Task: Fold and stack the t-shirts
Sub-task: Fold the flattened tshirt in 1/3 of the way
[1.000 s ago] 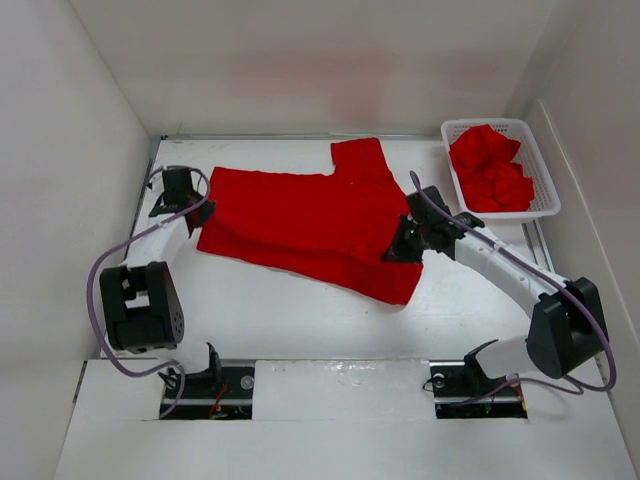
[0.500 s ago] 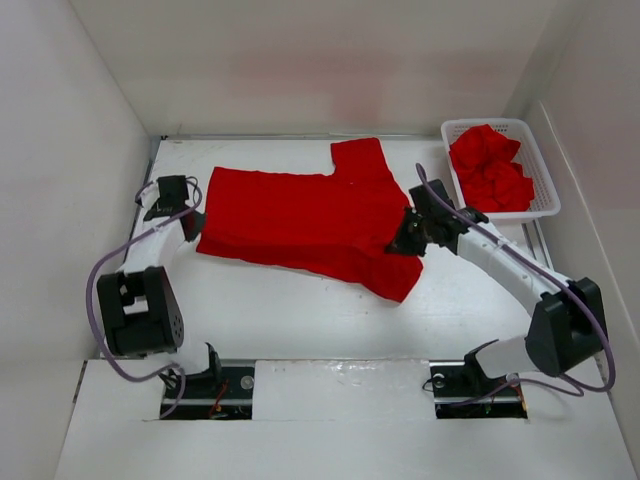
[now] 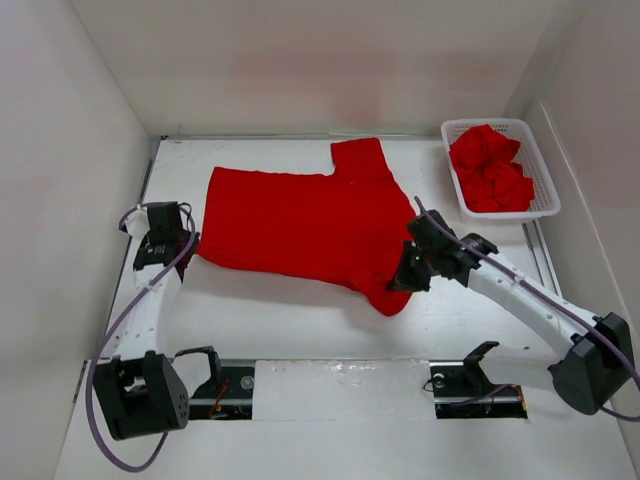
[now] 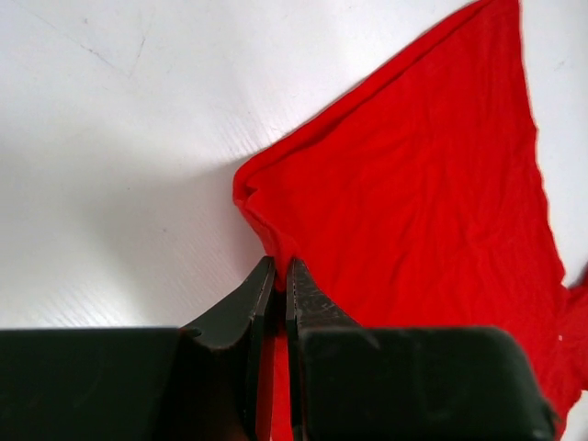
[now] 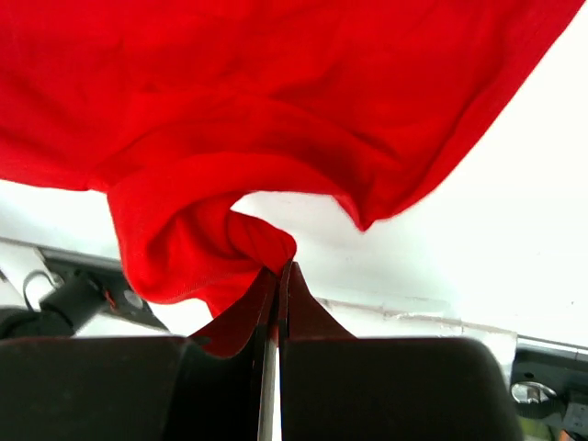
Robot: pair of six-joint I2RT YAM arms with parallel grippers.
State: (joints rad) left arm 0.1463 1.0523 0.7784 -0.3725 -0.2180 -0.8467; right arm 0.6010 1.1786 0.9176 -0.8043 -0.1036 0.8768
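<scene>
A bright red t-shirt [image 3: 300, 222] lies spread across the middle of the white table, one sleeve pointing to the back. My left gripper [image 3: 188, 240] is shut on the shirt's left edge; the left wrist view shows the cloth [image 4: 413, 193] pinched between the jaws. My right gripper [image 3: 403, 280] is shut on the shirt's right near corner, lifted a little, with the cloth [image 5: 202, 230] bunched and hanging at the jaws. More red t-shirts [image 3: 490, 168] lie crumpled in the basket.
A white mesh basket [image 3: 545, 185] stands at the back right corner. White walls close in the table on the left, back and right. The arm bases sit at the near edge.
Both grippers have drawn toward the near edge with the shirt in hold. The shirt's near hem has slid nearer and its right corner has narrowed into a hanging point.
</scene>
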